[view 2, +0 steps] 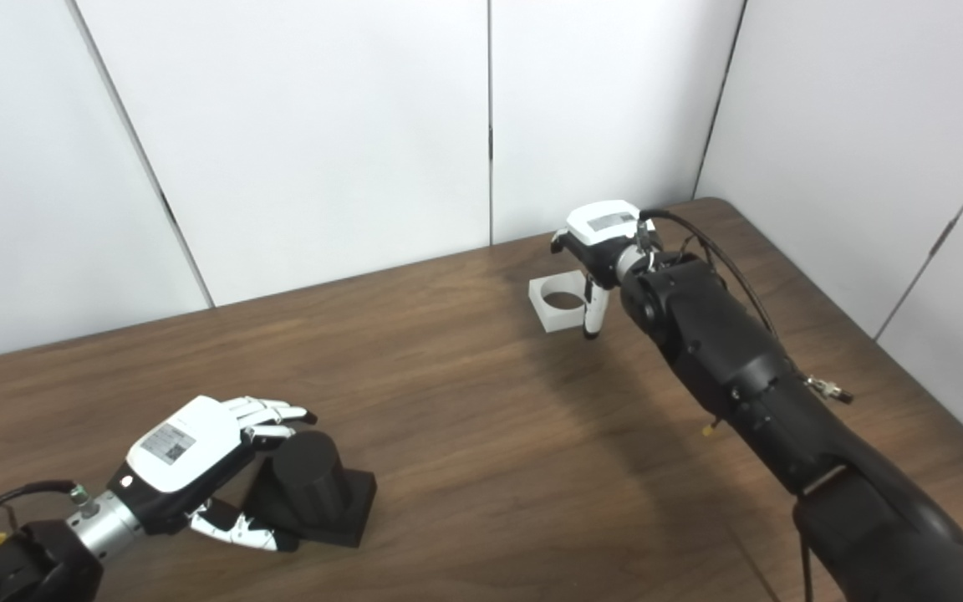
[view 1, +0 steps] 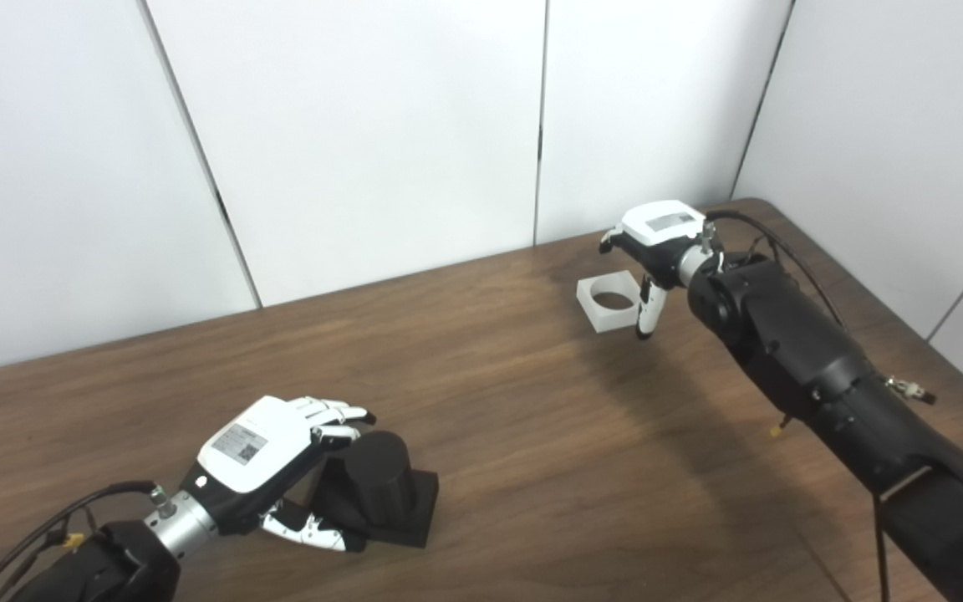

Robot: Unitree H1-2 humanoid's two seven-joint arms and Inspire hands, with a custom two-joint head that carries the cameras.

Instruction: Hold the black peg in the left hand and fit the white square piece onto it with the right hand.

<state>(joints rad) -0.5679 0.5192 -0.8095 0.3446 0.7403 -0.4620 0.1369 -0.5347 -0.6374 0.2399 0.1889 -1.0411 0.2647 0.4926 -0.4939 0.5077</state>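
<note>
Dark brown bench point(view 1: 532, 435), wood grain streaking across it in long lighter and darker bands. The black peg point(view 1: 377, 481) is matte black all over — round post and square base alike. Over at the far side, the white square piece point(view 1: 607, 305) is a pale, slightly translucent white, the brown showing through its round hole. Left hand point(view 1: 268, 456): glossy white back with a grey label carrying a dark code pattern, white fingers with black tips, silver wrist ring. Right hand point(view 1: 653, 238) — white shell, grey label panel, black underneath. Both arms black. Wall panels point(view 1: 364, 125) plain white, thin dark seams between them.
</note>
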